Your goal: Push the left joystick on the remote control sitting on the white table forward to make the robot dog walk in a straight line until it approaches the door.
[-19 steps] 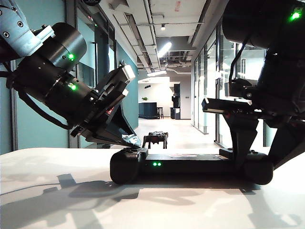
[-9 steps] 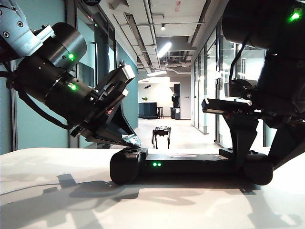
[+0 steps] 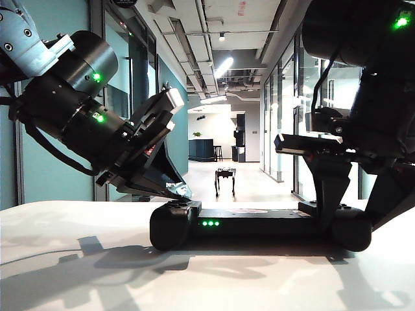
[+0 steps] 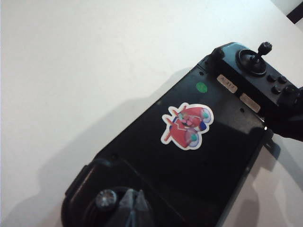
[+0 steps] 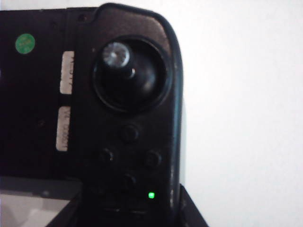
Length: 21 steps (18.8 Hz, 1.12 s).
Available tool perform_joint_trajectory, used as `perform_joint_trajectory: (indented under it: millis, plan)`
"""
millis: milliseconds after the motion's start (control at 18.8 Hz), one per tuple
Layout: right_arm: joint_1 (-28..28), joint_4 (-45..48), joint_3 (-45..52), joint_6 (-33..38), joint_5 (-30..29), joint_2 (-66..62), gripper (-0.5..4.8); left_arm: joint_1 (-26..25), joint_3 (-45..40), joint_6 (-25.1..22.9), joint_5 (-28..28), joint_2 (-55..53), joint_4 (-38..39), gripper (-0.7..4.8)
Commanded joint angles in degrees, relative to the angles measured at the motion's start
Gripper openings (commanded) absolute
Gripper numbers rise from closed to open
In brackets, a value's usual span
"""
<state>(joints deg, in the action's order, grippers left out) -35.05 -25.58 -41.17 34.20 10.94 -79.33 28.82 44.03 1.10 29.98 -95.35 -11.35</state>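
Observation:
The black remote control (image 3: 259, 222) lies on the white table (image 3: 78, 259), green dots lit on its middle bar. My left gripper (image 4: 135, 204) is shut, slanting down onto the controller's left end (image 4: 189, 165). Its joined tips rest against the knob of the left joystick (image 4: 106, 199). My right gripper (image 5: 113, 213) is shut on the remote control's right handle (image 5: 132, 142), one finger on each side, below the right-hand stick (image 5: 116, 56). Down the corridor the small black robot dog (image 3: 225, 175) stands on its legs, far beyond the table.
Glass walls and teal panels line the corridor (image 3: 249, 184) on both sides, and a dark counter (image 3: 202, 149) stands at its far end. A cartoon sticker (image 4: 186, 125) marks the controller's middle. Both arms (image 3: 71, 110) hang low over the table.
The robot dog has risen from low behind the controller and walked away down the corridor, looking smaller now. The green dots went from two to three. Neither arm moved.

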Motion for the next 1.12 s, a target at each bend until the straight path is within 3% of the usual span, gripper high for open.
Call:
perform_joint_trajectory:
  millis: [53,160,959,1119]
  plan:
    - [-0.1,0.6,-0.3,0.0,-0.5,0.0,1.56,0.0,0.1,0.0,0.6,0.0,0.1,-0.06]
    - [-0.1,0.6,-0.3,-0.1,-0.5,0.0,1.56,0.0,0.1,1.1,3.3,0.7,0.8,-0.06]
    - [-0.1,0.6,-0.3,-0.2,-0.5,0.0,1.56,0.0,0.2,1.1,3.2,24.7,20.9,-0.05]
    - [-0.1,0.7,-0.3,-0.2,-0.5,0.0,1.56,0.0,0.2,2.8,-2.1,31.8,24.4,-0.06]
